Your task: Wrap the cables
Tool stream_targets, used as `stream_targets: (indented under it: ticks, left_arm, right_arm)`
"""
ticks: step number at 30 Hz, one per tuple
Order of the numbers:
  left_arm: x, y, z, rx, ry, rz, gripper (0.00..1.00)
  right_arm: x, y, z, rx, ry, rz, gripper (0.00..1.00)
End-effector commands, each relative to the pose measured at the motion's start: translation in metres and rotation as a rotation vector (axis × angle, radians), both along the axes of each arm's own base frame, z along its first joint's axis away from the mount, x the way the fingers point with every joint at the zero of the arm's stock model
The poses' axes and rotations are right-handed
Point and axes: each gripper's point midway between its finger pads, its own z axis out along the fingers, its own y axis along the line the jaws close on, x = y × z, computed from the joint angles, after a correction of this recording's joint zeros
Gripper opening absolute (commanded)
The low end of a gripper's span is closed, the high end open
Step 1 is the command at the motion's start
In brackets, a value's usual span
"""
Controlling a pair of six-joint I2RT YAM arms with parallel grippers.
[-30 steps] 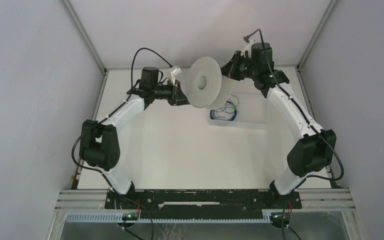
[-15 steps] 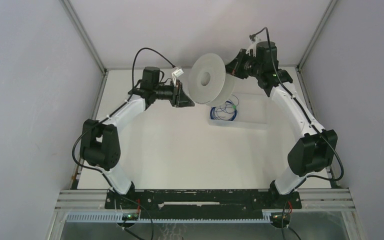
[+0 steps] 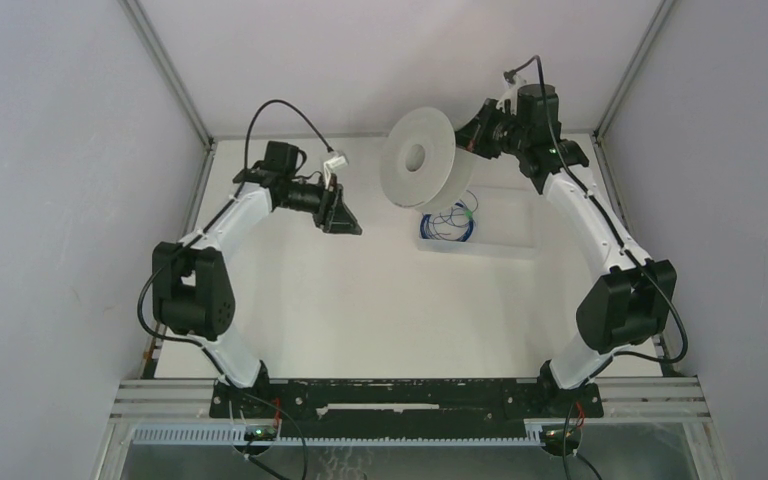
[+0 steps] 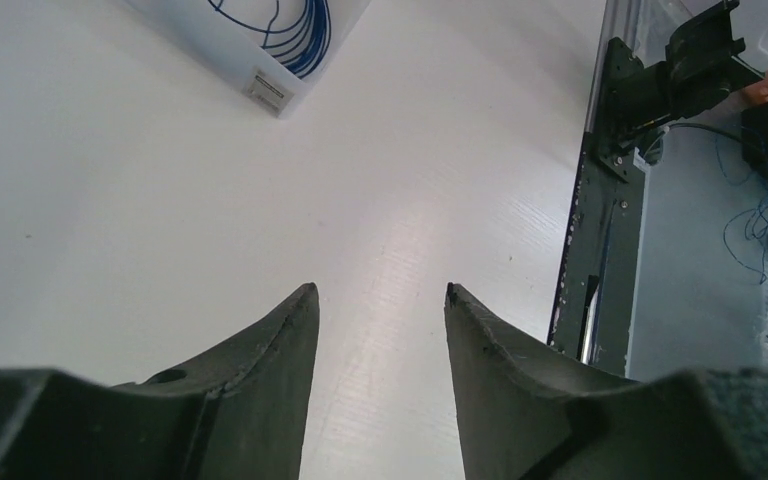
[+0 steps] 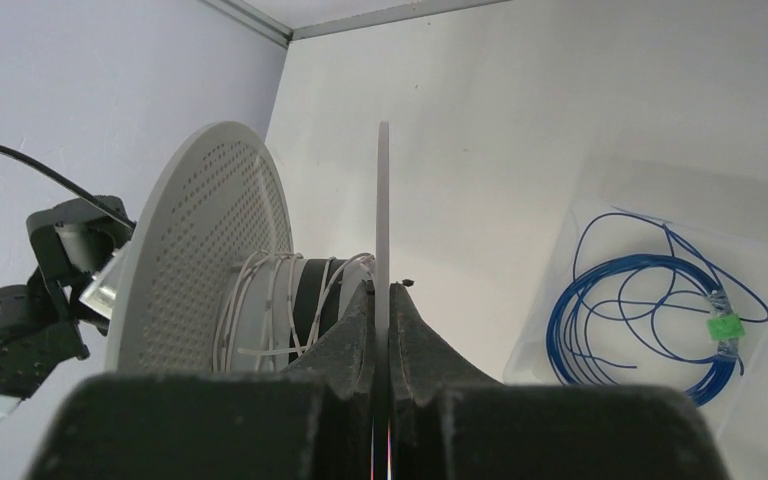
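My right claw (image 5: 383,287) grips the spool (image 5: 205,250) by its flange, pale cable (image 5: 260,292) wound inside; my left claw (image 4: 380,290) hangs parted, empty.

You will find no text, number or brand that can be read in any view. The small white label (image 4: 267,88) on the corner of the clear pack (image 4: 200,45), ahead and to the right of the left hand (image 4: 380,290), carries dark marks too small to make out. The green tag (image 5: 725,327) on the blue coil (image 5: 600,320), below the right hand (image 5: 384,290), shows no legible print.
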Motion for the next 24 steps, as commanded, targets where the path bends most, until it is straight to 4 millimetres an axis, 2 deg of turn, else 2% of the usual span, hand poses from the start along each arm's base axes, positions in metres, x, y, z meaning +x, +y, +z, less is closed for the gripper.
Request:
stream_targets:
  ticks: [1,6,9,12,18,24]
  left_arm:
    - [-0.001,0.011,0.052,-0.065,-0.124,-0.047,0.55]
    - [0.011,0.007,0.071,-0.084,-0.124,-0.026,0.6]
    - [0.026,0.006,0.079,-0.091,-0.163,0.012,0.6]
    - [0.028,0.007,0.092,-0.089,-0.208,0.018,0.59]
    - [0.008,0.016,0.126,-0.052,-0.338,-0.014,0.59]
    - [-0.002,0.015,0.185,-0.077,-0.462,0.085,0.61]
  right_arm:
    - [-0.012,0.002,0.062,0.079,-0.159,0.021,0.0]
    - [-0.013,0.004,0.061,0.082,-0.159,0.03,0.0]
    - [-0.015,0.006,0.062,0.08,-0.164,0.046,0.0]
    - [-0.017,0.006,0.059,0.056,-0.173,0.054,0.0]
    - [-0.021,0.003,0.05,-0.005,-0.197,0.044,0.0]
    - [-0.028,0.013,0.035,-0.091,-0.219,0.072,0.0]
